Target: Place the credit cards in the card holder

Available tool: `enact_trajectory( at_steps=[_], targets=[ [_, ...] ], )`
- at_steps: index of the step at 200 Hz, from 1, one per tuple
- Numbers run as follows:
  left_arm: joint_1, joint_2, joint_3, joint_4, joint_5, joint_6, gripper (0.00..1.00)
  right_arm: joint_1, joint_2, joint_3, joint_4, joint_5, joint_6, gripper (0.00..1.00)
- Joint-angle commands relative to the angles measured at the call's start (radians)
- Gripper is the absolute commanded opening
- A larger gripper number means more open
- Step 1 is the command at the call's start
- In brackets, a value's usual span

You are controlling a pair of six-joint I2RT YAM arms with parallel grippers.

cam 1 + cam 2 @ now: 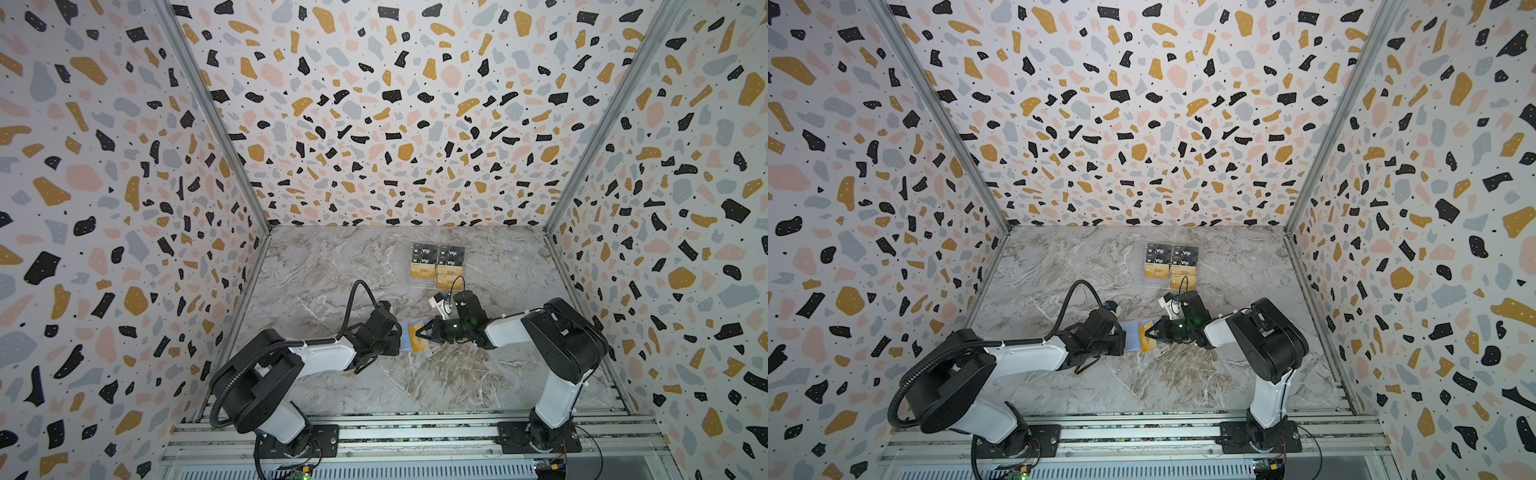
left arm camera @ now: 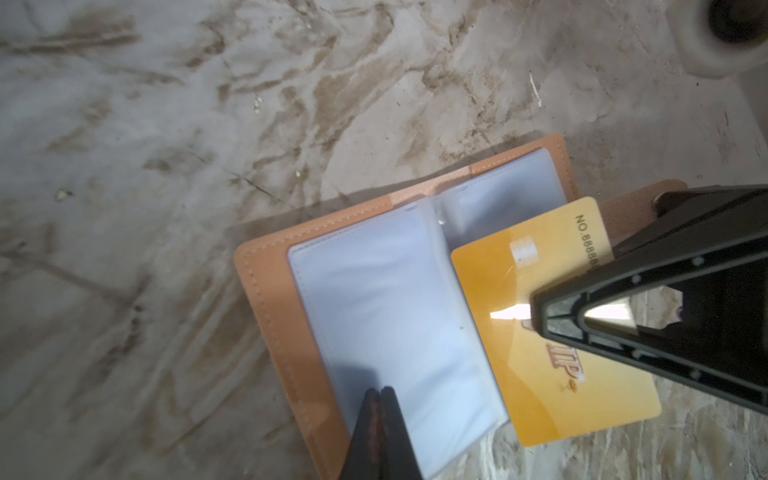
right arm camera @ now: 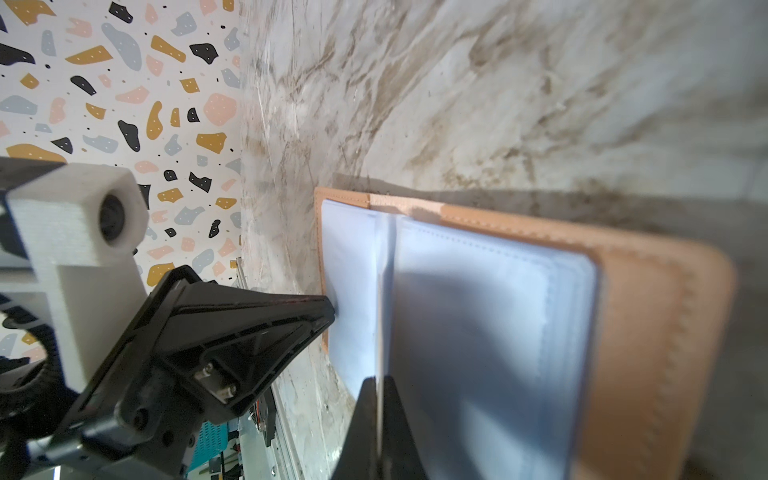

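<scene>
Gold card (image 2: 548,386) clamped in right claw (image 2: 537,311), left claw (image 2: 377,395) together pressing card holder (image 2: 270,316), spare cards (image 1: 436,266) beyond.

Built as a matched pair: left arm (image 1: 320,353) and right arm (image 1: 555,399), glossy white link shells between bulky matt black joint housings. Carries a black ribbed conduit (image 1: 214,407) looped by the left shoulder and a smooth black hose (image 1: 352,297) arched toward that wrist. Glows with a small green light (image 1: 471,321) at the right wrist. Bears a white printed camera block (image 3: 75,216) with a round lens. Ends in left gripper (image 3: 331,309) and right gripper (image 2: 536,309): black triangular fingers, ribbed and open-framed, fastened by small silver screws (image 3: 227,390). Stands on bolted black base plates (image 1: 328,434).
</scene>
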Motion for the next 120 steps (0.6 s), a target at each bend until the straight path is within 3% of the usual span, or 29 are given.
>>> enact_trajectory(
  at_steps=[1,120],
  targets=[
    [0.002,-0.010,-0.007,-0.020,0.002,0.006,0.00,-0.008,-0.055,0.004,-0.043,0.006,-0.029,0.00],
    [0.067,0.089,0.129,-0.155,0.041,0.177,0.00,-0.036,-0.066,0.077,-0.104,-0.062,-0.055,0.00]
  ],
)
